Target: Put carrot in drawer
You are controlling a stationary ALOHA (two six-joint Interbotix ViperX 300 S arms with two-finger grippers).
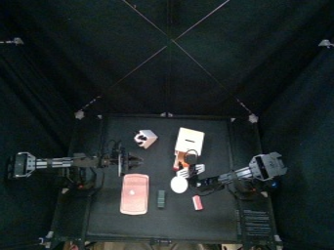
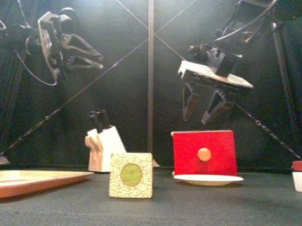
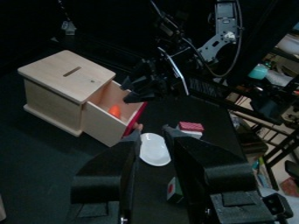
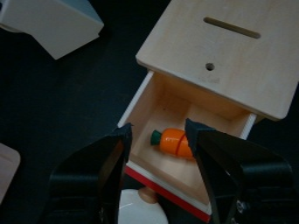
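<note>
1. While your right gripper (image 4: 158, 153) hangs released above the drawer (image 4: 211, 61), the carrot (image 4: 176, 141) lies inside its open tray, between the jaws.
2. Your left gripper (image 3: 163, 166) rests apart, jaws spread.

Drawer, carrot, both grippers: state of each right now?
Drawer: pulled open.
Carrot: lying inside the drawer, not gripped.
Right gripper: open, above the drawer, holding nothing.
Left gripper: open, holding nothing, off to the side.
</note>
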